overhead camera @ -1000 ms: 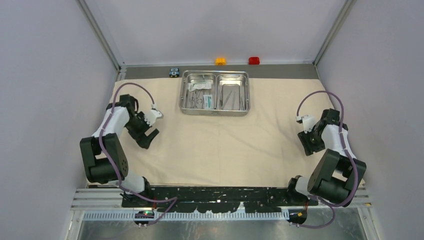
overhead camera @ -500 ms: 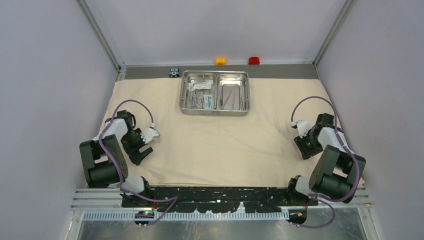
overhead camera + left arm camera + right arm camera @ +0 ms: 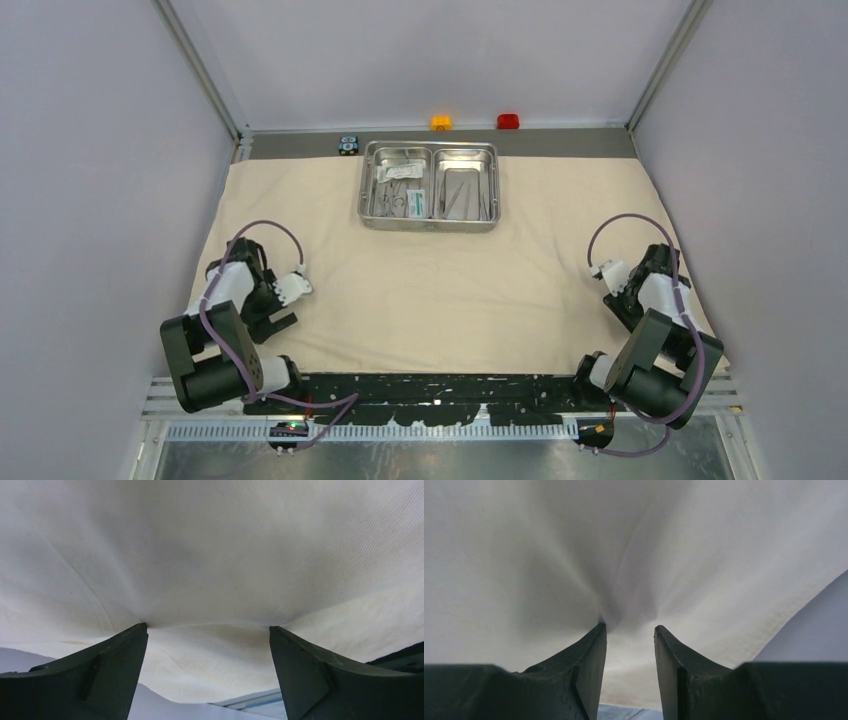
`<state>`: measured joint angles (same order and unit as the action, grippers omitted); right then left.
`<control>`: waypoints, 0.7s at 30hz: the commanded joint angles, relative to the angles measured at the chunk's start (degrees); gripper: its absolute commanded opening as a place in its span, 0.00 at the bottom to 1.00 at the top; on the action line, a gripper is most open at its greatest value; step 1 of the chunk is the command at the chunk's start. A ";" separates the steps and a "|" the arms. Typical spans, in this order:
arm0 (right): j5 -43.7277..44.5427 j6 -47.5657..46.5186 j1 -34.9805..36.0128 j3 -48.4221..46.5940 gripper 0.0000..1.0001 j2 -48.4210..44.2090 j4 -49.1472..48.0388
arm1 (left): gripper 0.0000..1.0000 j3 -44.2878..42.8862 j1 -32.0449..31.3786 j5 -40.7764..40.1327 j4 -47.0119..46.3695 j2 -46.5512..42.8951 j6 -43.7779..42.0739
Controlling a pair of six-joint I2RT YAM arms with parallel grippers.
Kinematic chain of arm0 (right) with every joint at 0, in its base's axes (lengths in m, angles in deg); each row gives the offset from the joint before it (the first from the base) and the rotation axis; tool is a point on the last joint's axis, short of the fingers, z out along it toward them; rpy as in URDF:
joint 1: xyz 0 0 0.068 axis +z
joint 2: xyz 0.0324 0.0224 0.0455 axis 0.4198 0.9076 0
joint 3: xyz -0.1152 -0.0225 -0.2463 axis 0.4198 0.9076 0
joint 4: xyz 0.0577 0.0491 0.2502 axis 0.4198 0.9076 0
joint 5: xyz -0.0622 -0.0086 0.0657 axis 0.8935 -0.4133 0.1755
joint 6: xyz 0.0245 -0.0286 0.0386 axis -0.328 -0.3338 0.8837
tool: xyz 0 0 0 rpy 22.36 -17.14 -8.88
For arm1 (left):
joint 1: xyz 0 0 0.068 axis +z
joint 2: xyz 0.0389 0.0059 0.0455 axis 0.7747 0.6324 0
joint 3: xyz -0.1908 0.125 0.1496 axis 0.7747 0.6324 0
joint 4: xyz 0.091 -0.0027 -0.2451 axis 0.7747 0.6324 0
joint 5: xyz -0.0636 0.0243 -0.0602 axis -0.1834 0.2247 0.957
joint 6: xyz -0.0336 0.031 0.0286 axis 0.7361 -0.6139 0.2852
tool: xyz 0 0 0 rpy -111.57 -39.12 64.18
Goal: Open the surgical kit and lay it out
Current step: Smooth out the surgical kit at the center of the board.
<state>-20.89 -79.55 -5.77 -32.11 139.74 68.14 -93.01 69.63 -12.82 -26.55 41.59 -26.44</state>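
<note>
Mostly cloth wrap (image 3: 450, 280) up close, left jaws spread wide on it, right jaws narrowly apart, grip unclear.

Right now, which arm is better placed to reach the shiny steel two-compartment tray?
Left: the left gripper sits nearer the steel tray, jaws wide open; the right gripper is farther off, jaws narrower.
</note>
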 commanded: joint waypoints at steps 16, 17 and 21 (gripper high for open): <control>-22.05 23.80 3.49 -22.76 0.49 2.76 6.32 | 1.00 -31.07 2.14 18.31 8.53 7.30 14.53; -22.39 27.44 4.79 -24.00 0.50 4.41 2.59 | 1.00 -33.29 1.95 20.06 6.22 9.92 18.29; -21.83 39.20 9.72 -31.08 0.50 15.50 -9.56 | 0.98 -41.62 -0.24 23.58 -3.15 20.61 32.71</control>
<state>-39.12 -56.60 0.24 -57.27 146.91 72.58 -128.77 71.03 2.33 -20.06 54.24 -10.49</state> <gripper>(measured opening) 0.499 0.992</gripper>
